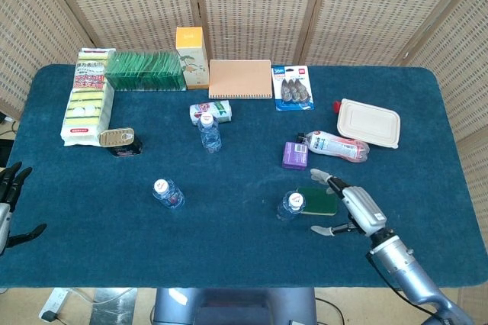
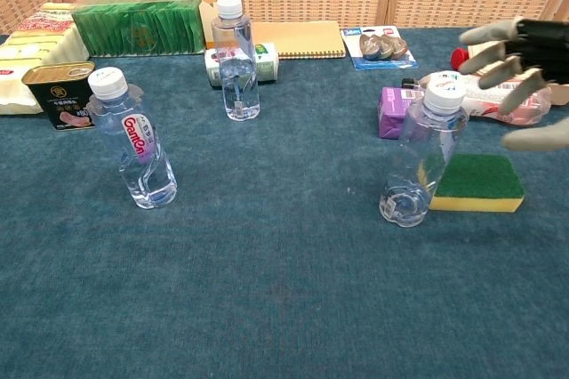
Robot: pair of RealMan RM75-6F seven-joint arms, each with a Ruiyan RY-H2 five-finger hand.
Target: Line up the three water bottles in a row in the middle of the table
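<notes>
Three clear water bottles with white caps stand upright on the blue table. One bottle (image 1: 210, 133) (image 2: 236, 60) is at the back centre, one (image 1: 167, 194) (image 2: 136, 142) at the front left, one (image 1: 290, 205) (image 2: 418, 158) at the front right beside a sponge. My right hand (image 1: 352, 207) (image 2: 516, 68) hovers open just right of the front-right bottle, fingers spread, not touching it. My left hand (image 1: 8, 201) hangs open at the table's left edge, seen only in the head view.
A green-and-yellow sponge (image 1: 317, 201) (image 2: 476, 181) lies against the front-right bottle. Behind it are a purple box (image 1: 294, 155), a lying pink-labelled bottle (image 1: 335, 145) and a beige lidded container (image 1: 368, 122). A tin can (image 1: 119, 139), notebook (image 1: 240, 78) and packets line the back.
</notes>
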